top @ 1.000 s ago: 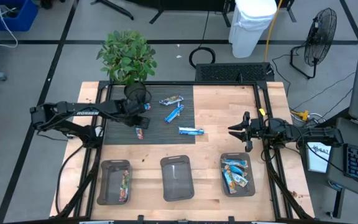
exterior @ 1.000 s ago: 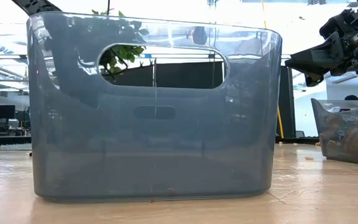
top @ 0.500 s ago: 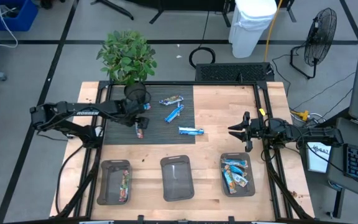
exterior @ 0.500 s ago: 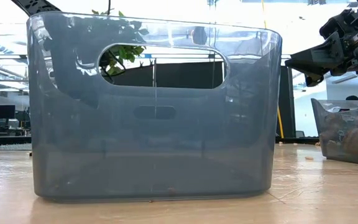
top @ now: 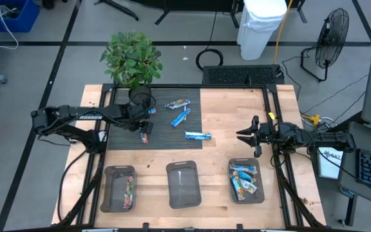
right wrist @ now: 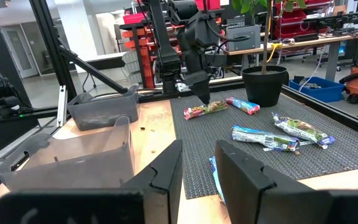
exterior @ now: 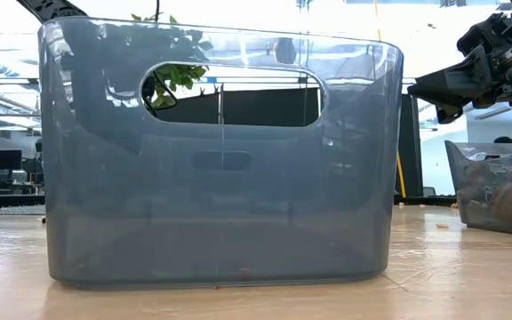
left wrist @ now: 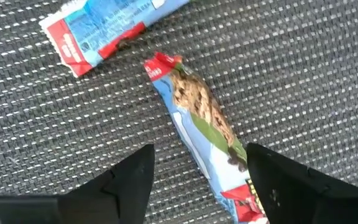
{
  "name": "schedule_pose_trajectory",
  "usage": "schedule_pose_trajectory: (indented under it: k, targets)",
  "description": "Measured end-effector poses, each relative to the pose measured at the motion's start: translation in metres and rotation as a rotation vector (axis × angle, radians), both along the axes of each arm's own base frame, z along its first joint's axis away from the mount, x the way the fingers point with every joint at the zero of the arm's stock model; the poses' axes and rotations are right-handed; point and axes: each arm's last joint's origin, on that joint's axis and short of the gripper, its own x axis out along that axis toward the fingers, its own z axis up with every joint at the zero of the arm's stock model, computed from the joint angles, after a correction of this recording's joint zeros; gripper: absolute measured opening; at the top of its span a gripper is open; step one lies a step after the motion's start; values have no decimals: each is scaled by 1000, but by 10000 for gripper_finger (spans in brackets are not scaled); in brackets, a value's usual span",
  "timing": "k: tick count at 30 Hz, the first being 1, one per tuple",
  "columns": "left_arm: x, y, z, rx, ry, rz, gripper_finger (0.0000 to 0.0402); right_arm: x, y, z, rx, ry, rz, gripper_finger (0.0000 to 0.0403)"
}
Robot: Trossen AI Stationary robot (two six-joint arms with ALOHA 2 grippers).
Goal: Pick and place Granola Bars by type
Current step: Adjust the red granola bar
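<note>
A granola bar (left wrist: 207, 124) is lying flat on the dark ribbed mat (top: 172, 132), its wrapper blue and white with red crimped ends, a green band and a printed picture of oat clusters along its length. In the left wrist view it is running slantwise, one end passing between the two dark fingers (left wrist: 129, 180) of the left gripper (top: 146, 127), which is hanging just above it with its jaws spread wide and gripping nothing. A second bar (left wrist: 98, 31), blue with red ends, is lying just beside it on the mat.

From above, three more blue bars (top: 180, 117) are sitting farther along the mat, two of them close together and the third apart. The left bin (top: 119, 188) is holding multicoloured bars, the middle bin (top: 183, 185) is showing none, and the right bin (top: 245, 180) is holding blue ones.

The right gripper (top: 245, 135) is waiting over bare wood beside the mat, its jaws slightly parted and holding nothing
</note>
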Motion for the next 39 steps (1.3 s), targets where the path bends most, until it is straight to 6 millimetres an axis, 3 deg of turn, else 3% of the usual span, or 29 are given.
schedule_pose_trajectory:
  k: [11,18,25,36,39]
  targets:
    - [13,-8,-18,-19,53,-37,254,0,0,0,0,0,0,86]
    - [15,-10,-23,-47,70,-50,230,0,0,0,0,0,0,86]
    - [16,-15,-23,-91,60,-105,162,0,0,0,0,0,0,86]
    - [21,-36,-21,-134,41,-232,24,0,0,0,0,0,0,86]
    - [25,-45,-19,-134,38,-271,18,0,0,0,0,-1,0,86]
